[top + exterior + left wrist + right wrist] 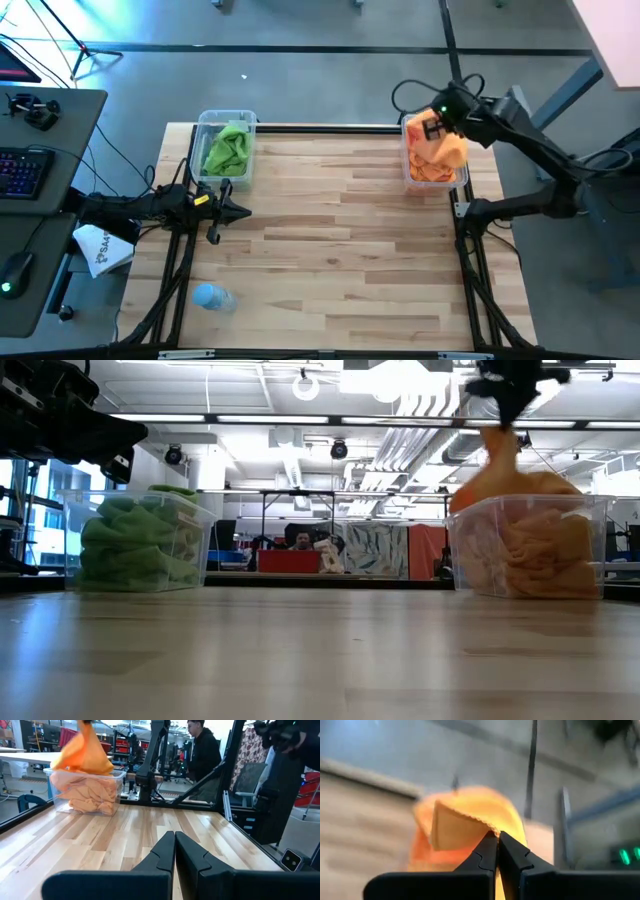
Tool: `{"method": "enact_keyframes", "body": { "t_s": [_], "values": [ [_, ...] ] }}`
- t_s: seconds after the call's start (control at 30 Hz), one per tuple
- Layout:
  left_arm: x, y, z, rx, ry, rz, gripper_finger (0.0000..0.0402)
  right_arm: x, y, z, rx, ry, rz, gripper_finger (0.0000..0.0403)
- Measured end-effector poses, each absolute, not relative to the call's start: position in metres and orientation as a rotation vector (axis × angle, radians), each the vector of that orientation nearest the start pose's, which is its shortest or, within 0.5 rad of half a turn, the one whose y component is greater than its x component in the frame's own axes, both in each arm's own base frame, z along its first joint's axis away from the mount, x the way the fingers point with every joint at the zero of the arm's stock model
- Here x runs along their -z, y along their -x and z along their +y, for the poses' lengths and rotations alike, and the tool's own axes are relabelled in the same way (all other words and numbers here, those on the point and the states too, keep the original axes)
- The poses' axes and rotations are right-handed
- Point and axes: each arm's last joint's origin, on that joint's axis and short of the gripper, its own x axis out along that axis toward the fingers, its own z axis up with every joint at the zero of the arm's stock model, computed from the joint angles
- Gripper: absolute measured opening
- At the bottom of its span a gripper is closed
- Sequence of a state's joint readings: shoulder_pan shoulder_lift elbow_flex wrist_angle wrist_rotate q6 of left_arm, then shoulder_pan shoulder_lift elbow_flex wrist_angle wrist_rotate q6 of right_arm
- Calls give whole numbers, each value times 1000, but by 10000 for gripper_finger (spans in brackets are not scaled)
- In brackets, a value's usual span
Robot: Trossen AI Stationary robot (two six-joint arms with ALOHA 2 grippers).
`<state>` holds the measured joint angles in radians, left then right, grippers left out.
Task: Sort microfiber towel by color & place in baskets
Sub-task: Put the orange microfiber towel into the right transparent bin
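Orange towel (446, 150) hung from my right tool (437, 125) over the right basket (410, 176); green towels (228, 150) filled the left basket (203, 120). Left wrist: my left tool (174, 840) sat closed, empty, over the desk (150, 830). Right wrist: tips pinched the towel's edge.

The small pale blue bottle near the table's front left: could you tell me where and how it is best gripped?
Judging by the high view, the blue bottle lies on its side. Grip its body mid-length from straight above, fingers across its narrow width; the left gripper waits nearest.
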<state>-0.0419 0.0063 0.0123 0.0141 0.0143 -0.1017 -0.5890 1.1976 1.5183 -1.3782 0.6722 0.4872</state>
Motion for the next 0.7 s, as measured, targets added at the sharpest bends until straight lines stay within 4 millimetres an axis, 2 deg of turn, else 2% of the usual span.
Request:
{"method": "enact_keyframes", "body": {
  "t_s": [0.1, 0.2, 0.43, 0.57, 0.7],
  "values": [
    [-168, -97, -5, 57, 102, -17, 0, -385, -133, -117, 1364, -431, 980, 0],
    [-168, -97, -5, 57, 102, -17, 0, -368, -133, -120, 1295, -458, 1080, 0],
    [-168, -97, -5, 57, 102, -17, 0, -325, -142, -135, 1068, -199, 1286, 0],
    [-169, -97, -5, 57, 102, -17, 0, -298, -133, -147, 1029, -135, 1403, 0],
    [-169, -97, -4, 57, 102, -17, 0, -280, -125, -156, 1019, -105, 1466, 0]
  ]
}}
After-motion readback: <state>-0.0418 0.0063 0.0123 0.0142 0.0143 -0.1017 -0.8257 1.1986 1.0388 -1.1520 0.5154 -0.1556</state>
